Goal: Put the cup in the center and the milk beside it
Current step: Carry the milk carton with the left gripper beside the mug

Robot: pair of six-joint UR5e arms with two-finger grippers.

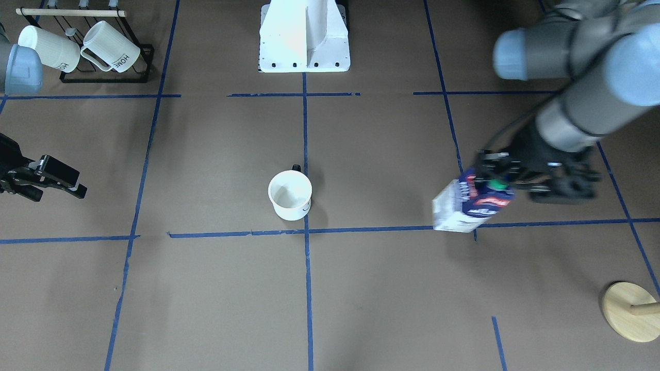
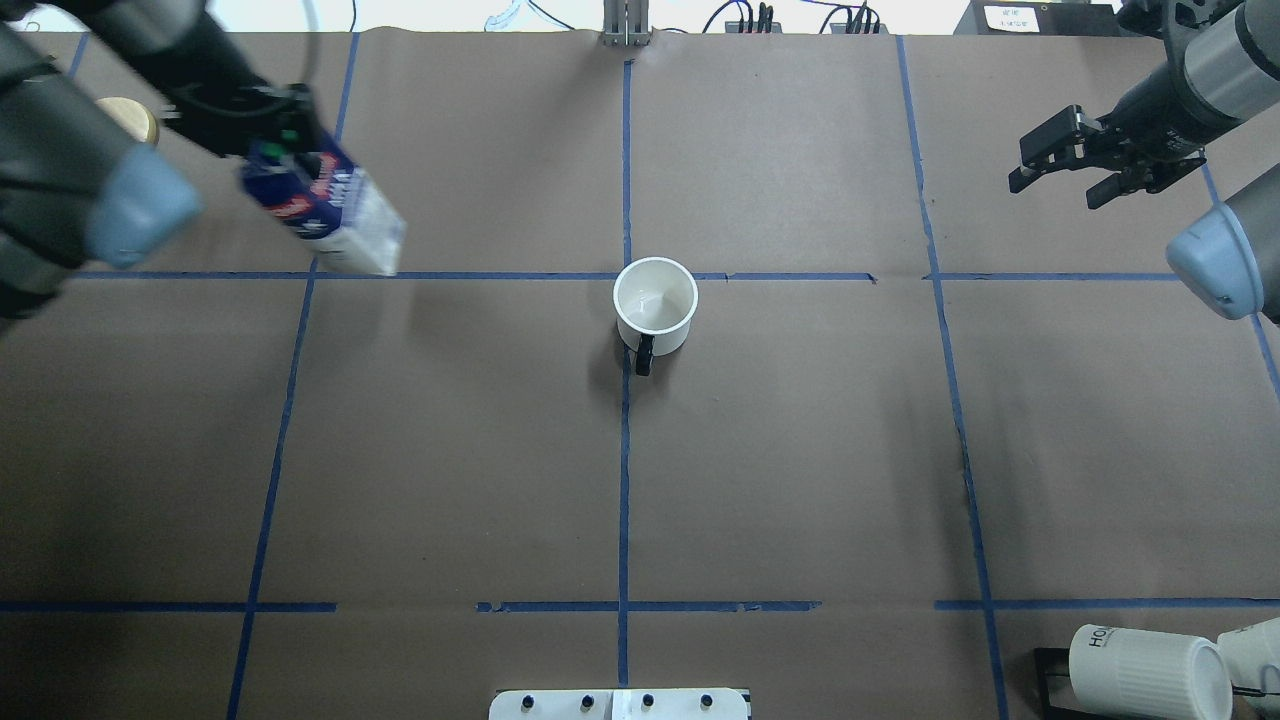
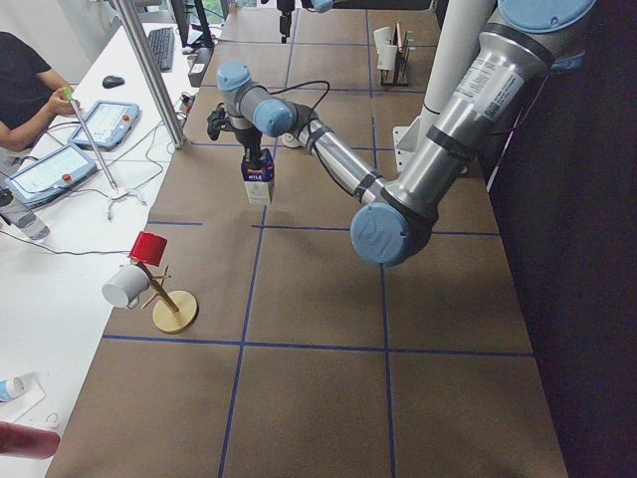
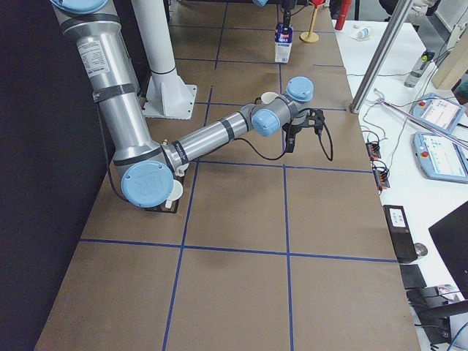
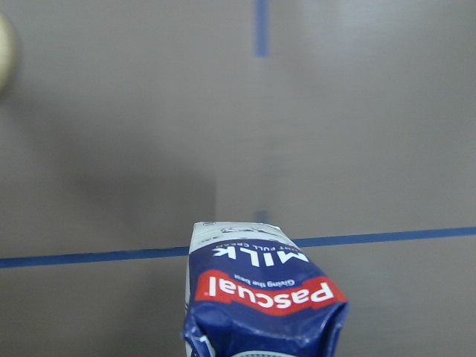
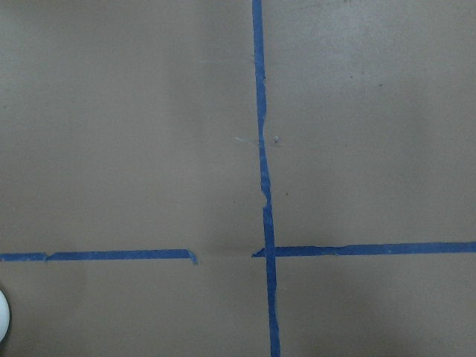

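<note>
Now we see cup [image 2: 655, 300] centered; left gripper [image 2: 283, 135] clamped on milk [image 2: 335, 210], upper left, apparently airborne; next carry it beside cup.

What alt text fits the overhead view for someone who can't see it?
A white mug with a black handle stands at the central blue tape crossing. At upper left, the left arm's jaws grip a blue-and-white milk carton by its top; the right arm's jaws hang open at upper right.

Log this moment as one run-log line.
cup: upright, next to center | milk: gripped at top by left gripper, apart from cup | right gripper: open, empty
</note>
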